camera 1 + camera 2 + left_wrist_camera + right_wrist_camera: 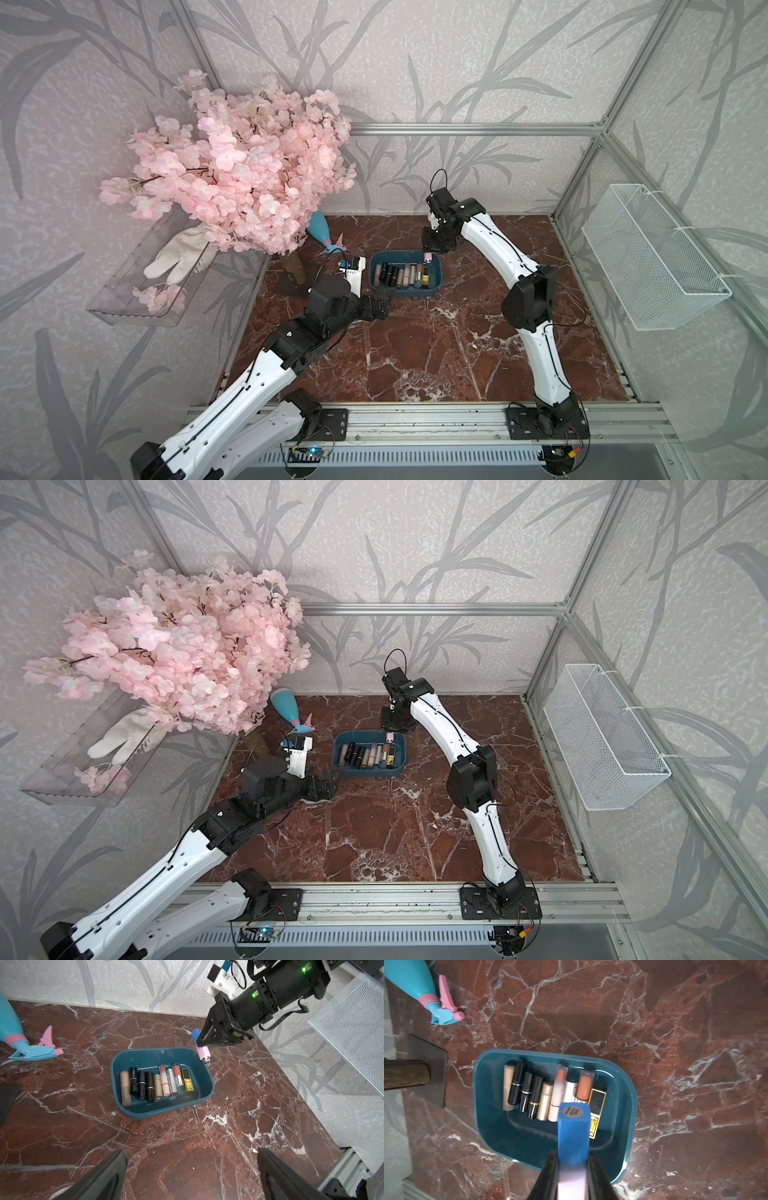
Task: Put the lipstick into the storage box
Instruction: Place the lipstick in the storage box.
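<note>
The storage box [405, 294] [369, 774] is a shallow teal tub on the marble top, with several lipsticks lying in a row inside [166, 1112]. My right gripper [572, 1153] [436, 246] is shut on a square lipstick [573, 1132], blue at one end and pink at the other. It hangs just above the box's far right corner [203, 1051] [390, 737]. My left gripper [192, 1153] [383, 305] is open and holds nothing, high over the marble at the box's near left corner.
A blue and pink spray bottle [322, 232] [12, 1032] lies behind and left of the box. The pink blossom tree [237, 166] stands on a dark base [291, 286] at the left. A clear tray [137, 307] and a white wire basket [652, 257] hang on the side walls.
</note>
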You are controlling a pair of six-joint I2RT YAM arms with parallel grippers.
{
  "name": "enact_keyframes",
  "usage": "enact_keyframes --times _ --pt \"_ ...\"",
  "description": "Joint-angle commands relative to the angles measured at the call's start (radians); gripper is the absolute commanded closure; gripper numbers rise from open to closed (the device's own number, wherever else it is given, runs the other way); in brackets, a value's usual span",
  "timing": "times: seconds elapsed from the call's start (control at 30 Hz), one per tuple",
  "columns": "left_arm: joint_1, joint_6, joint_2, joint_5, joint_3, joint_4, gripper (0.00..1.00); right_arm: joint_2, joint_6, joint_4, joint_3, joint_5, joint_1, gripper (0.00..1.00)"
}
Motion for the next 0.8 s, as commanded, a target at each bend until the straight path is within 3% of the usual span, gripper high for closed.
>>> enact_keyframes --times 0.0,0.17,0.77 --pt "0.009 0.092 0.056 0.044 0.088 -0.116 0.00 0.058 -0.058 -0.177 0.121 0.113 0.028 0.79" --pt "0.014 0.127 0.096 0.068 0.118 -0.132 0.00 0.132 -0.072 -0.251 0.211 0.164 0.059 0.79" --pt "0.031 0.105 0.013 0.109 0.050 -0.135 0.00 0.228 -0.005 -0.284 0.192 0.312 0.092 0.79"
